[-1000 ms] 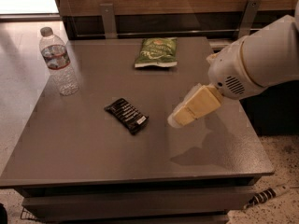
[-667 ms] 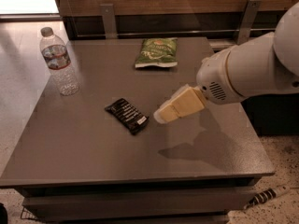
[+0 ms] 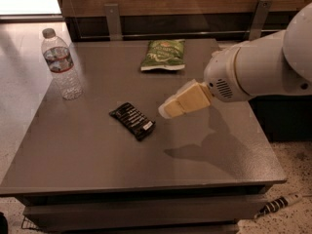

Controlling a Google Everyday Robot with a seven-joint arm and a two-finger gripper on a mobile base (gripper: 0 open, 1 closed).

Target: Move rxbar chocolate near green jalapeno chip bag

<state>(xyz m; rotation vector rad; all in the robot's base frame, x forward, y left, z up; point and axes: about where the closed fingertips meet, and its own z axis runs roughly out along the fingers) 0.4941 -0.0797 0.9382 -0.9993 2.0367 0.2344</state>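
Midway across the grey counter a flat black snack bar with thin white lines is laid askew, well apart from the crinkly green chip bag. Beside the bar the cream pincer is held; its opening cannot be told.

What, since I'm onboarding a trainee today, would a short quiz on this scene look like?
1. True or false: the tool holds the rxbar chocolate.
2. Where does the green jalapeno chip bag lie? A) near the far edge of the table B) on the floor C) under the rxbar chocolate.
3. Fill in: the water bottle stands upright at the picture's ___ side.
Key: 1 false, the tool hovers to the right of the rxbar chocolate in the picture, apart from it. 2 A. 3 left.
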